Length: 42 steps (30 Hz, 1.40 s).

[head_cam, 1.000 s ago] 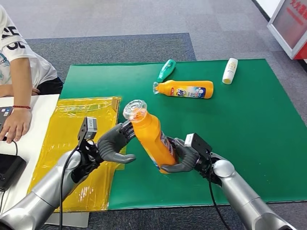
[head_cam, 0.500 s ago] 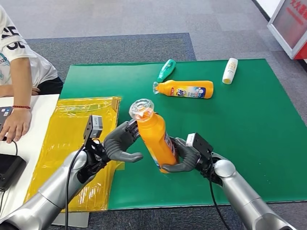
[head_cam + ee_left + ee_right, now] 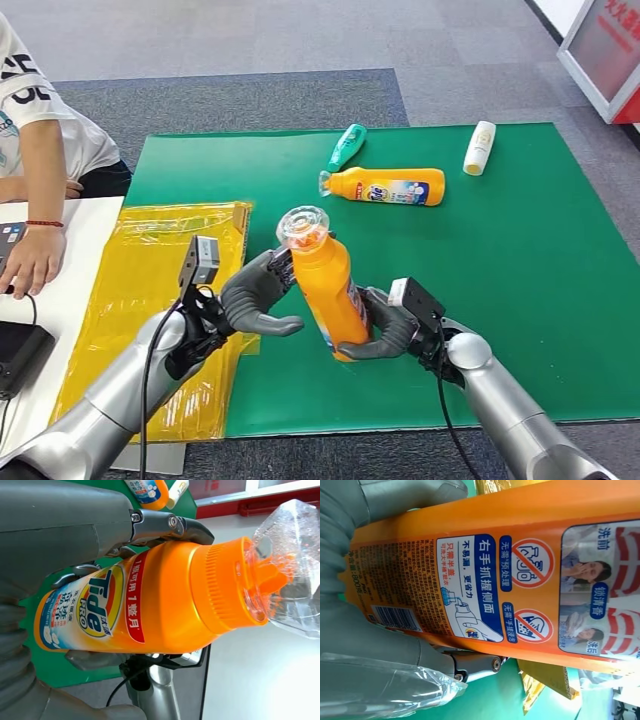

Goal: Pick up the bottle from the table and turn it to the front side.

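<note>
Head view, items from left to right. One person [image 3: 38, 120], cut off at the picture's edge, in a white printed shirt, with a hand [image 3: 30, 262] flat on one white table [image 3: 75, 250]. One piece of cardboard covered in crinkled, glossy yellow tape, lying flat, half on the green mat [image 3: 490, 300], which is smooth and rectangular.

Left hand [image 3: 253, 295]: grey, fingers curled against the upper body of the bottle [image 3: 324, 290]. This bottle is orange, glossy plastic, tapered, with a ribbed orange cap under a clear plastic wrap; it is held tilted above the mat's near part, cap up and away. Right hand [image 3: 377, 325]: fingers wrapped round its lower end. Its printed front label shows in the left wrist view, its back label with barcode in the right wrist view.

Lying on the mat's far part, three more: one green tube [image 3: 347, 146], one long orange bottle [image 3: 385, 186], one small white bottle [image 3: 479, 147]. Their print is too small to read.
</note>
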Tool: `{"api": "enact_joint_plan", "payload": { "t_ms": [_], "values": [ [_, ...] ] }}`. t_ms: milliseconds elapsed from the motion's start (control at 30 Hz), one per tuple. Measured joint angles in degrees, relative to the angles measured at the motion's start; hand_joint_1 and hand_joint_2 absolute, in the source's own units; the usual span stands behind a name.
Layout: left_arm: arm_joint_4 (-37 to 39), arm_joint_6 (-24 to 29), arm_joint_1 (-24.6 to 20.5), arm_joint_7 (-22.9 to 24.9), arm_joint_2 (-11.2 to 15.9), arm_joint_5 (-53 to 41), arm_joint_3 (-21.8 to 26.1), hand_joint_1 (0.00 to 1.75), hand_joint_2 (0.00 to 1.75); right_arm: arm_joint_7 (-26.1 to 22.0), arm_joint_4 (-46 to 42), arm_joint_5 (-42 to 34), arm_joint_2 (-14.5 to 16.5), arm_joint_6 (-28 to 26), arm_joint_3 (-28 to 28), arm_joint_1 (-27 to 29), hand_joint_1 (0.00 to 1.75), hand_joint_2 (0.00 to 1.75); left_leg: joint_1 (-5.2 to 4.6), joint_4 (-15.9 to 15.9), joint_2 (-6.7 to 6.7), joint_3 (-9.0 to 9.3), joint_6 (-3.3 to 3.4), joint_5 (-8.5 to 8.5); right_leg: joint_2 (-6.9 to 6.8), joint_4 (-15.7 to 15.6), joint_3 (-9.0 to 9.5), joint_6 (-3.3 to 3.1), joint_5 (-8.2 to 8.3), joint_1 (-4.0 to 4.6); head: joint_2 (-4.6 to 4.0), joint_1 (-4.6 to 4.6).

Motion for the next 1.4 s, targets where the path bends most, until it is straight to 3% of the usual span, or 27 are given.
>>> {"api": "enact_joint_plan", "payload": {
  "t_ms": [600, 1167, 1400],
  "values": [
    [1.2, 1.3, -1.3, -0.6, -0.5, -2.9, -0.1, 0.00, 1.75, 0.3, 0.1, 0.1, 0.0, 0.1, 0.0, 0.0, 1.75, 1.75, 0.00, 0.0, 0.00, -0.01, 0.00, 0.00, 0.00, 0.0, 0.00, 0.00, 0.00, 0.00, 0.00, 0.00],
    [3.9, 0.4, -2.1, -2.2, -1.4, -3.7, -0.3, 0.00, 1.75, -0.8, -1.9, -2.2, -0.1, 6.5, 1.5, -0.4, 1.75, 1.75, 0.00, 0.0, 0.00, -0.01, 0.01, -0.01, 0.00, 0.0, -0.01, 0.01, 0.00, 0.00, 0.00, -0.01],
    [3.9, 0.2, -2.1, -2.4, -1.3, -3.8, 0.0, 0.00, 1.75, 0.6, -4.7, -2.6, -0.5, 6.0, 3.5, -0.3, 1.75, 1.75, 0.00, 0.0, 0.00, -0.02, 0.01, 0.00, 0.00, 0.0, -0.01, 0.01, 0.00, 0.00, 0.00, 0.00]
  ]
}}
